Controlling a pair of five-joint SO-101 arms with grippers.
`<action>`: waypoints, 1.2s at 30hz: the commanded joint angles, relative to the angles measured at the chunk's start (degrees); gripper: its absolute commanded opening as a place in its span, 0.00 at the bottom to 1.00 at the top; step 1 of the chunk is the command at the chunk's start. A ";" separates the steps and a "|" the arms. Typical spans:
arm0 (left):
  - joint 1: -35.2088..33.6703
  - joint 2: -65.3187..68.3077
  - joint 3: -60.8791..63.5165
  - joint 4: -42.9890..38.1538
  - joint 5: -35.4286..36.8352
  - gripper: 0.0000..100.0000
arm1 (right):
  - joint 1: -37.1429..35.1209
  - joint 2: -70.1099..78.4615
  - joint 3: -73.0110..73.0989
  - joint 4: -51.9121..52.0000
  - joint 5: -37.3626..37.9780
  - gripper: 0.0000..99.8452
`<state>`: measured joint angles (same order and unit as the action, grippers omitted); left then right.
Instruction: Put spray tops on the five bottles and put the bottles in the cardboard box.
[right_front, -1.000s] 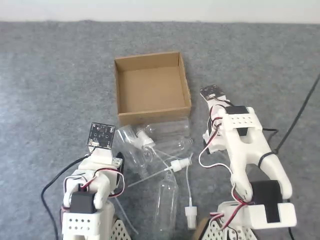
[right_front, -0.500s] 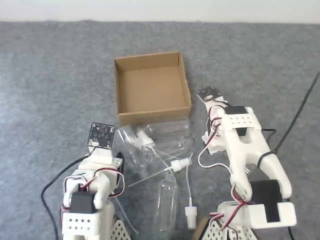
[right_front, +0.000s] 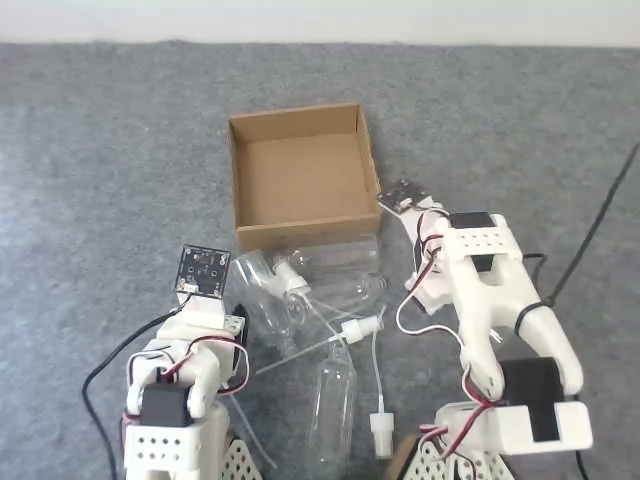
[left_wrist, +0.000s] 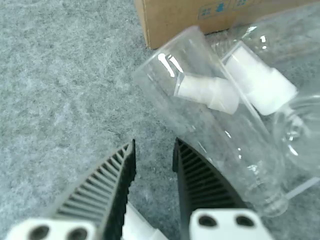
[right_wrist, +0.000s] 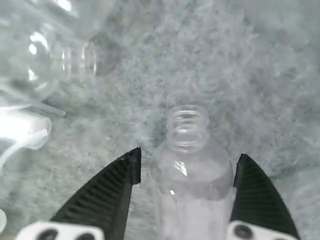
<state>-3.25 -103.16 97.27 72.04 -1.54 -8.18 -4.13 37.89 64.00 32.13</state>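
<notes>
The cardboard box (right_front: 300, 175) stands open and holds nothing. Just in front of it lies a pile of clear bottles (right_front: 320, 275) mixed with white spray tops (right_front: 360, 327). My right gripper (right_wrist: 182, 170) is part open around a clear bottle (right_wrist: 192, 170) whose open threaded neck points away from it, low over the carpet; the right arm (right_front: 480, 270) stands beside the pile. My left gripper (left_wrist: 154, 150) hangs open by a narrow gap with nothing in it, just short of a lying bottle (left_wrist: 200, 115). Two spray tops (left_wrist: 207, 92) show at that bottle.
Another bottle (right_front: 335, 400) lies between the two arm bases, and a loose spray top (right_front: 382, 432) with its tube rests beside it. A second bottle neck (right_wrist: 80, 60) lies close to the right gripper. Grey carpet (right_front: 120, 150) spreads left of the box.
The right arm's wrist has turned, swinging its camera board left toward the box corner. The left arm and the pile have stayed still.
</notes>
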 joint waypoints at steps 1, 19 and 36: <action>-0.09 -1.05 -0.75 0.18 -0.26 0.12 | -0.13 -0.66 -3.25 0.75 4.48 0.26; -0.09 -1.05 -0.75 0.18 -0.26 0.12 | 1.01 -0.57 -2.81 0.92 6.51 0.26; -0.09 -1.05 -0.75 0.18 -0.26 0.12 | 3.30 -0.57 -2.81 0.84 6.51 0.12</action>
<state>-3.25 -103.16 97.27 72.04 -1.54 -5.63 -4.13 37.89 64.18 38.11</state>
